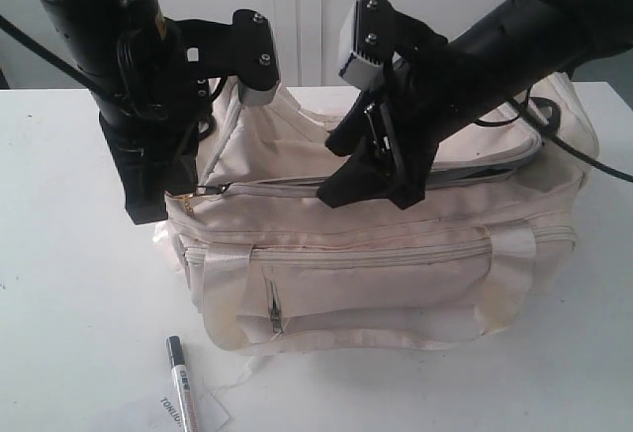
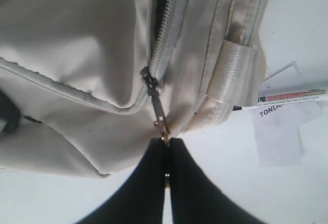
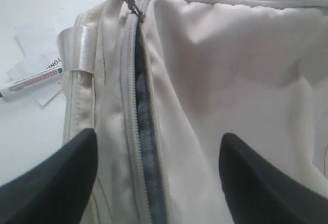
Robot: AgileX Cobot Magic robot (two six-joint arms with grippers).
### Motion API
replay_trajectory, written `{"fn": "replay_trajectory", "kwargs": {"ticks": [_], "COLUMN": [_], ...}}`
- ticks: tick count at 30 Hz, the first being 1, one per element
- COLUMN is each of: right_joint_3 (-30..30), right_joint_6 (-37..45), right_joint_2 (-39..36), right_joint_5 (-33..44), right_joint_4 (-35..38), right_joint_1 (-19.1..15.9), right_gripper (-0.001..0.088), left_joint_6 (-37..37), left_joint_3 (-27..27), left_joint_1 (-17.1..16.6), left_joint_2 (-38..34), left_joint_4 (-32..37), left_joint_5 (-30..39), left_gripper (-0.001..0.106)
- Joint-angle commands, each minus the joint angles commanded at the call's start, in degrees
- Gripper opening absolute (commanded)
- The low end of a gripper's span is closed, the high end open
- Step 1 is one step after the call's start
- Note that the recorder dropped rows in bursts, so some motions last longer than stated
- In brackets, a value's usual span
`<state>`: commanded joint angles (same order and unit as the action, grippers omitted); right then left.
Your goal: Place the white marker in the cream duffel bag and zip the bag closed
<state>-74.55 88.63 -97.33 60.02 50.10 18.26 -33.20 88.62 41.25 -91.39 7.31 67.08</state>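
Backing onto pale wall panels [image 1: 307, 17], a white table [image 1: 79, 284] bears the cream duffel bag [image 1: 396, 244] and white marker [image 1: 182, 388]. The left gripper [image 2: 166, 149] clamps the zipper pull [image 2: 159, 114]; the right gripper [image 3: 158, 134] gapes wide.

The white table [image 1: 59, 254] carries the cream duffel bag [image 1: 396, 264] at centre; at the bag's 7 o'clock lies the white marker [image 1: 182, 383] (partly over a paper tag [image 1: 213, 414]).

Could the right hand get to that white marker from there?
Probably yes. The right hand is open and empty above the cream duffel bag, and the white marker lies uncovered on the table in front of the bag; nothing stands between.
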Motion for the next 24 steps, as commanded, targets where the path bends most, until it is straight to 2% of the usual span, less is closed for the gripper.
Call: {"fn": "replay_trajectory", "kwargs": {"ticks": [3, 13, 19, 24], "right_joint_3": [0.0, 0.0, 0.0, 0.0], "right_joint_6": [0.0, 0.0, 0.0, -0.24], "right_joint_2": [-1.99, -3.54, -3.54, -3.54], "right_joint_5": [1.03, 2.66, 2.83, 2.83], "right_joint_4": [3.89, 4.04, 3.93, 3.69], "right_joint_1": [0.0, 0.0, 0.0, 0.0], "right_gripper": [0.0636, 0.0615, 0.0482, 0.0242], "left_joint_6": [0.11, 0.11, 0.11, 0.11], "left_joint_3": [0.0, 0.0, 0.0, 0.0], "left_joint_1": [0.0, 0.0, 0.0, 0.0], "left_joint_2": [0.0, 0.0, 0.0, 0.0], "left_joint_4": [0.0, 0.0, 0.0, 0.0], "left_joint_5": [0.26, 0.55, 0.55, 0.55], "left_gripper": [0.0, 0.0, 0.0, 0.0]}}
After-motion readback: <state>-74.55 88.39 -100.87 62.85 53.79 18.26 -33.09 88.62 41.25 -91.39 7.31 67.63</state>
